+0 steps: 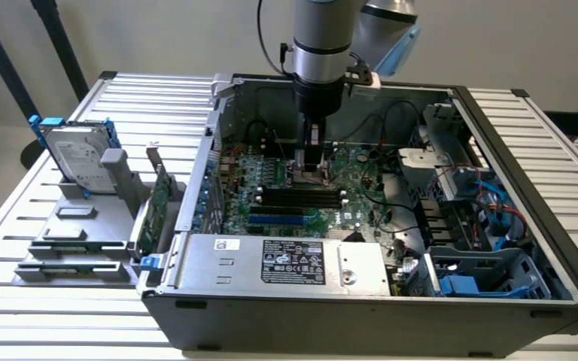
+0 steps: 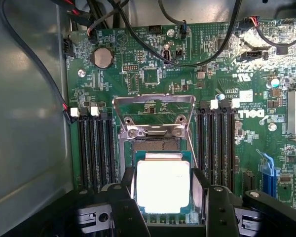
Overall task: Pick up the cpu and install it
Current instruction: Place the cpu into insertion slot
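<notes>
The cpu (image 2: 163,185) sits between my fingers (image 2: 126,192), its bright silver top facing up. My jaws are pinched against two opposite edges of it, held fairly wide by the chip's own width. It hangs level right over the near part of the socket (image 2: 155,144); I cannot tell whether it already touches the socket. At the socket's far edge the metal load plate (image 2: 153,101) stands raised and open. Black memory slots (image 2: 96,148) run along both sides of the socket. The socket lies in the green motherboard (image 2: 148,74), and a round coin battery (image 2: 102,58) sits further out from it beyond the load plate, near black cables (image 2: 138,34). In the exterior view my gripper (image 1: 312,169) reaches straight down to the socket inside the open computer case (image 1: 530,248). A hard drive (image 1: 78,158) stands well apart from the socket, outside the case.
</notes>
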### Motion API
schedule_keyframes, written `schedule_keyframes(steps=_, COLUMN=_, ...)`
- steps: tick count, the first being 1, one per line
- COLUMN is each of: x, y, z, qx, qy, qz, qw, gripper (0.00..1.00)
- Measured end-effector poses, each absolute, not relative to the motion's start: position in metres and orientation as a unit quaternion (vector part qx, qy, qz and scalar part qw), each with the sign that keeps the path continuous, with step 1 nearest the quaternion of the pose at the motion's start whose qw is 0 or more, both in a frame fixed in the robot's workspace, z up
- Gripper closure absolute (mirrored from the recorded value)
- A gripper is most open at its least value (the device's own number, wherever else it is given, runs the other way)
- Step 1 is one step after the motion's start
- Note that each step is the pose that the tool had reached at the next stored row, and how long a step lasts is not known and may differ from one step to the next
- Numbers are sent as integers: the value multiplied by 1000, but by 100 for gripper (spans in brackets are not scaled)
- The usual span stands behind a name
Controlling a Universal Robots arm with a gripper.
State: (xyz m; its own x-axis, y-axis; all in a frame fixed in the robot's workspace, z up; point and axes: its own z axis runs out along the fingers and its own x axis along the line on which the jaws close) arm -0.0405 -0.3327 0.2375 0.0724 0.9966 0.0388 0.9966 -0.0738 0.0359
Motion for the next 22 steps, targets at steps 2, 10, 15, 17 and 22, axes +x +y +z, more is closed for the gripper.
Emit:
schedule_keyframes(steps=2, x=-41, y=-333, z=235, qx=-730, qy=-683, qz=-26, qw=0, gripper=45)
schedule_keyframes(steps=10, x=-41, y=-333, z=227, qx=-719, qy=-694, qz=-27, qw=1, gripper=45)
schedule_keyframes(steps=15, x=-41, y=-333, z=224, qx=-716, qy=-697, qz=-28, qw=2, gripper=45)
schedule_keyframes(steps=17, x=-41, y=-333, z=223, qx=-716, qy=-697, qz=-28, qw=3, gripper=45)
schedule_keyframes(steps=22, x=-41, y=-332, z=219, qx=-716, qy=-697, qz=-28, qw=3, gripper=45)
